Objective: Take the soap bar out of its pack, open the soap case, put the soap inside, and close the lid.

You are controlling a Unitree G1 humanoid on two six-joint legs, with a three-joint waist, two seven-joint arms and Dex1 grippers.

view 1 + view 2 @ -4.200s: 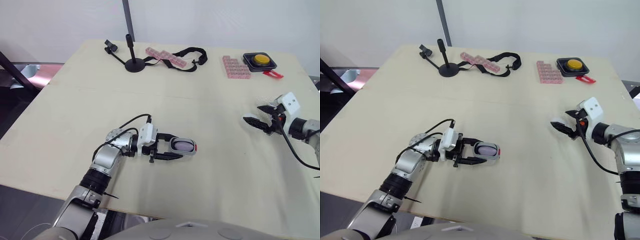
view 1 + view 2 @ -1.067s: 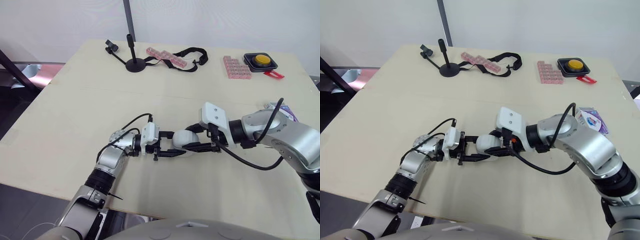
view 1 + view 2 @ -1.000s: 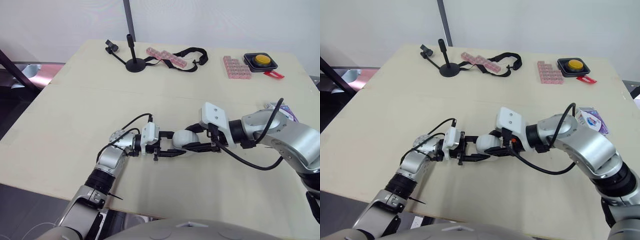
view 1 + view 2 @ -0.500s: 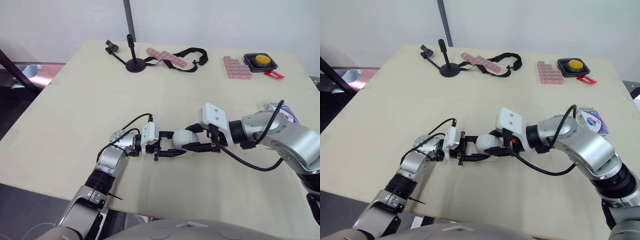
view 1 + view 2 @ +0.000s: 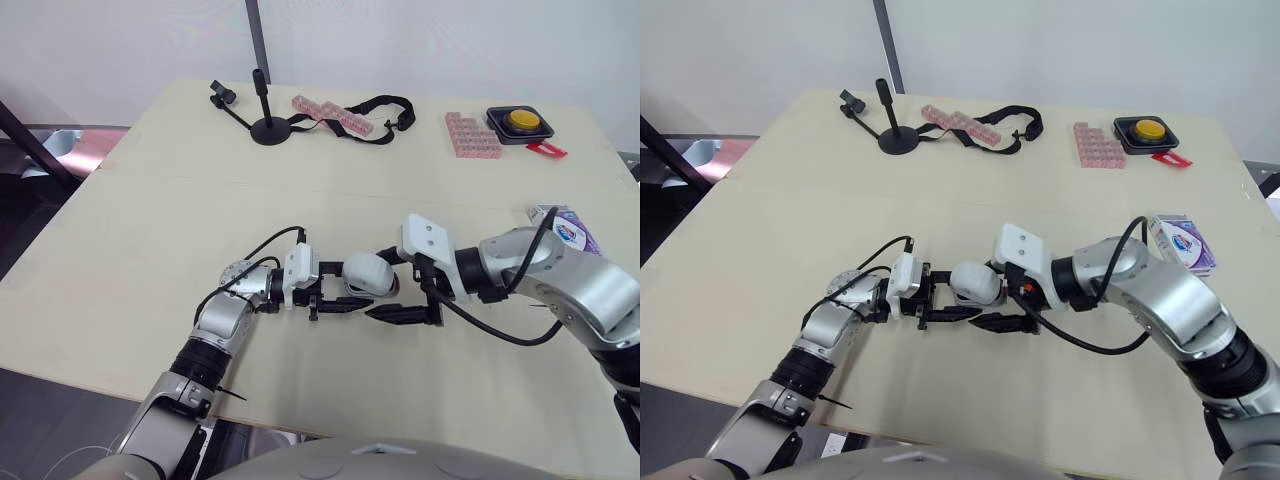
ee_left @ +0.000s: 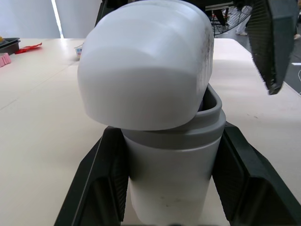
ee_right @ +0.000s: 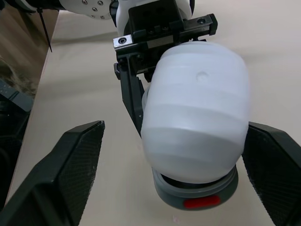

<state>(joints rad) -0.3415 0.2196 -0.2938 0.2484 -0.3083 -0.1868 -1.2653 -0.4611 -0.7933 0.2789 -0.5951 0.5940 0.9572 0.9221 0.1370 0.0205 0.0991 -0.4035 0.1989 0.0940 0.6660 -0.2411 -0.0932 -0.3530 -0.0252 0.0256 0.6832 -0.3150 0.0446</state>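
Note:
The soap case lies at the table's near middle, its base clamped between the fingers of my left gripper, which is shut on it. Its white lid sits tilted on the grey rim, slightly ajar on one side. A red button marks the base's end. My right gripper faces the case from the right, open, one black finger on each side of the lid without touching it. The inside of the case is hidden. The purple soap pack lies at the far right edge.
At the back stand a black stand, pink strips with a black strap, a pink block and a yellow button box beside a red tag. Bare tabletop stretches left of my arms.
My right arm brought the lid over from the right onto the base. In the last half second its fingers opened and the lid now rests tilted on the base.

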